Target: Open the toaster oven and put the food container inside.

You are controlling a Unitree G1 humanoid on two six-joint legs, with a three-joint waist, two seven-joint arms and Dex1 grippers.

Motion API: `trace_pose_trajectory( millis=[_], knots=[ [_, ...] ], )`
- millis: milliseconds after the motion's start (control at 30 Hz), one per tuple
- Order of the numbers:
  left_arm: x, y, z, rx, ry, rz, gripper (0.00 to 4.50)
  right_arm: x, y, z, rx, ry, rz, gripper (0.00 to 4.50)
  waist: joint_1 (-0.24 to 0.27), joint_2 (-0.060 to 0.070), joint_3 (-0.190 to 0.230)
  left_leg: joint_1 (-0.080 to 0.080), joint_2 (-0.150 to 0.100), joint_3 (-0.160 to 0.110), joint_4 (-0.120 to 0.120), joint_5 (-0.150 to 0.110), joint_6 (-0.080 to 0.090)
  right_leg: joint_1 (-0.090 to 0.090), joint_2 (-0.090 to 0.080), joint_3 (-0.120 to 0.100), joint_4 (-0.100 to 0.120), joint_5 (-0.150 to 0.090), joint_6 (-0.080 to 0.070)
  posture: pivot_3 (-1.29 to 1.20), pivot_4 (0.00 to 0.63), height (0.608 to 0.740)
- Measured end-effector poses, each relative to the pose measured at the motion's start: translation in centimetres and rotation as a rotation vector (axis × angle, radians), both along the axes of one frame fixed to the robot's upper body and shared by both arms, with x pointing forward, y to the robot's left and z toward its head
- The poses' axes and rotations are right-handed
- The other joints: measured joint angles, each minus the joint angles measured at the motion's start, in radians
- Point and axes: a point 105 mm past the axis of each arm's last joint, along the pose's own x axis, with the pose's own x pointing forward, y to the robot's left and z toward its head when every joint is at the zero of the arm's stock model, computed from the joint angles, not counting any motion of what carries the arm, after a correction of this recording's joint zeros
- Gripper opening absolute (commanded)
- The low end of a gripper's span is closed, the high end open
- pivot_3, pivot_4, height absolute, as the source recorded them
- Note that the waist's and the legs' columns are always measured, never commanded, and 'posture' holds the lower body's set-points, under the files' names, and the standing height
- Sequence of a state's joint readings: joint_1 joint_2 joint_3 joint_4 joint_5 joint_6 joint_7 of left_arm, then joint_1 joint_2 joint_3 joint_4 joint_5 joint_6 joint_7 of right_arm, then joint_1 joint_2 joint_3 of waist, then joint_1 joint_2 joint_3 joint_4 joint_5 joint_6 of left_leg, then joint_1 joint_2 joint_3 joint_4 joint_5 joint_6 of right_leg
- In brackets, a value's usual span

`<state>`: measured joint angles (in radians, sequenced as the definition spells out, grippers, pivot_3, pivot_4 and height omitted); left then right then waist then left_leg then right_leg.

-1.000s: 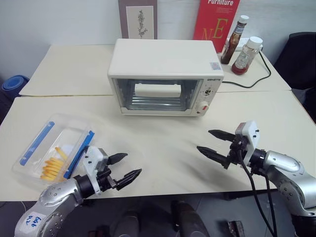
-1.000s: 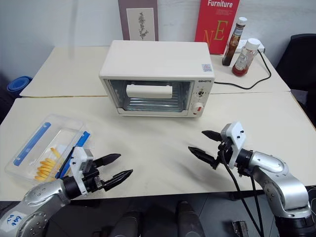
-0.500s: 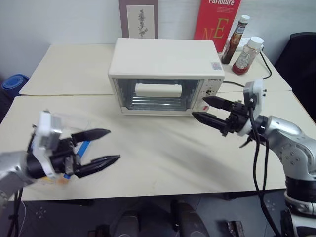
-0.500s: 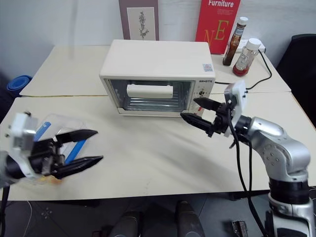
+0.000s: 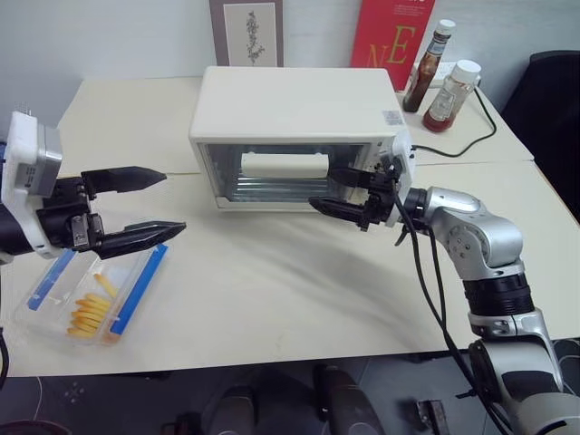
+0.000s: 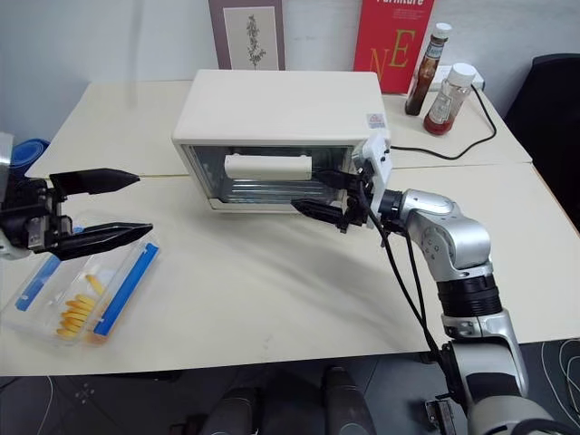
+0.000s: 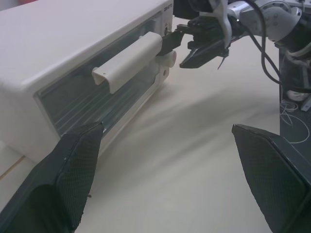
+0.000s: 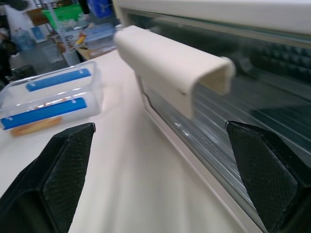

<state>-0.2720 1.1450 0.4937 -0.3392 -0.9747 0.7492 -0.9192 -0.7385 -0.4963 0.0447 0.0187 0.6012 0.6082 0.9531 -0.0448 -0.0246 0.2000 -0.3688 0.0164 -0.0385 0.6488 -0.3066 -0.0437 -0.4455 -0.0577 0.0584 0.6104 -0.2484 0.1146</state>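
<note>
Item one, toaster oven (image 5: 299, 136): boxy cream-white metal shell, glass drop-down door shut, a cream bar handle (image 8: 172, 68) across its upper edge. It stands directly ahead of my right claw (image 5: 349, 195), whose two black fingers are spread wide and hold nothing, tips just short of the handle's end. I judge the oven heavy and rigid enough to stay put on the bench (image 5: 299, 281); the handle is smooth, hard plastic, hollow underneath, and the place to hook and pull down. The glass looks slick and should not be pressed.

Item two, food container (image 5: 91, 290): clear rectangular plastic box, blue clip strips along its long sides, yellow fry-like sticks inside. It lies flat on the bench, below my left claw (image 5: 136, 204), which hangs above it spread wide and empty. I expect it light, thin-walled, somewhat flexible and slippery; best taken across the narrow width, over the stiffer clipped edges.
</note>
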Motion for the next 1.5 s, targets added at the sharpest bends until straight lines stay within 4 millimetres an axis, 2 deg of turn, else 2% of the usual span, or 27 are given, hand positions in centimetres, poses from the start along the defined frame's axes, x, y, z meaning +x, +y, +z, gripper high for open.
trace_pose_trajectory(
  millis=[133,333,433,567,633,733,867,1033,1200,1267,1400,1500],
  knots=[
    [0.9,-1.1,0.2,-0.005,-0.019,-0.031,4.5,-1.4,0.5,0.2,-0.004,-0.023,0.063,4.48,0.0,0.0,0.0,-0.001,0.0,-0.001,0.0,0.0,0.0,-0.001,0.0,0.0,0.0,0.0,0.0,0.0,0.15,0.74],
    [4.8,-2.2,1.5,-0.04,-0.069,-0.007,4.5,-4.1,0.5,-1.2,-0.013,0.002,0.134,4.48,0.005,0.0,0.0,-0.001,-0.001,-0.001,0.001,0.001,-0.001,0.0,0.001,0.0,0.001,0.001,0.001,0.0,0.15,0.74],
    [6.1,-3.1,2.3,-0.052,-0.077,-0.034,3.93,-4.9,0.6,-1.8,-0.022,0.006,0.147,4.5,-0.002,0.0,0.0,-0.002,0.0,-0.001,0.0,0.001,-0.001,-0.001,0.001,-0.001,0.002,0.001,0.001,0.0,0.15,0.74],
    [7.8,-3.9,3.2,-0.01,-0.106,-0.059,2.71,-5.5,0.8,-2.4,-0.026,0.009,0.151,4.5,-0.008,0.0,0.0,-0.002,0.0,-0.001,0.0,0.001,-0.001,-0.001,0.001,0.0,0.003,0.001,0.001,0.0,0.15,0.74],
    [8.7,-4.2,2.7,0.04,-0.113,-0.065,2.12,-5.5,0.9,-2.5,-0.027,0.008,0.145,4.5,-0.011,0.0,0.0,-0.001,0.0,0.0,0.0,0.001,-0.001,-0.001,0.001,0.0,0.003,0.001,0.001,0.0,0.15,0.74],
    [9.8,-4.2,0.8,0.133,-0.094,-0.079,1.26,-5.4,1.0,-2.5,-0.019,0.007,0.136,4.5,-0.013,0.0,0.0,-0.001,0.0,0.0,0.0,0.001,0.0,-0.001,0.001,0.0,0.003,0.001,0.001,0.0,0.15,0.74],
    [9.8,-5.0,-0.8,0.17,-0.061,-0.165,0.11,-5.3,1.0,-2.7,-0.012,-0.003,0.11,4.5,-0.011,0.0,0.0,-0.002,0.0,-0.001,0.002,0.001,0.0,-0.001,0.002,0.0,0.003,0.001,0.001,0.0,0.15,0.74],
    [9.6,-5.4,-2.1,0.267,-0.07,-0.217,0.05,-5.3,1.0,-2.9,-0.014,-0.008,0.086,4.5,-0.009,0.0,0.0,-0.001,0.0,-0.001,0.004,0.001,0.0,-0.001,0.002,0.001,0.003,0.001,0.001,0.0,0.15,0.74],
    [9.9,-6.7,-3.2,0.262,-0.063,-0.238,0.05,-5.7,0.0,-3.9,-0.008,0.019,0.004,4.5,0.005,0.0,0.0,-0.002,-0.001,-0.002,0.007,0.001,0.0,0.0,0.001,0.001,0.005,0.001,0.002,0.0,0.15,0.74],
    [10.0,-7.2,-3.7,0.267,-0.066,-0.247,0.05,-6.3,-1.3,-4.5,-0.015,0.039,-0.041,4.5,0.021,0.0,0.0,-0.002,-0.001,-0.003,0.008,0.001,0.0,0.001,0.001,0.0,0.004,0.001,0.002,0.0,0.15,0.74],
    [9.9,-7.1,-6.0,0.298,-0.025,-0.254,0.05,-8.5,-4.7,-5.6,-0.072,0.103,-0.129,4.5,0.024,0.0,0.0,-0.004,-0.002,-0.003,0.01,0.001,0.0,0.002,0.001,0.001,0.003,0.002,0.004,0.0,0.15,0.74],
    [9.5,-6.6,-7.7,0.331,0.01,-0.261,0.05,-10.4,-6.4,-5.4,-0.114,0.132,-0.147,4.5,0.017,0.0,0.0,-0.002,-0.001,-0.002,0.01,0.001,0.0,0.002,0.001,0.002,0.004,0.002,0.004,0.0,0.15,0.74]
  ],
)
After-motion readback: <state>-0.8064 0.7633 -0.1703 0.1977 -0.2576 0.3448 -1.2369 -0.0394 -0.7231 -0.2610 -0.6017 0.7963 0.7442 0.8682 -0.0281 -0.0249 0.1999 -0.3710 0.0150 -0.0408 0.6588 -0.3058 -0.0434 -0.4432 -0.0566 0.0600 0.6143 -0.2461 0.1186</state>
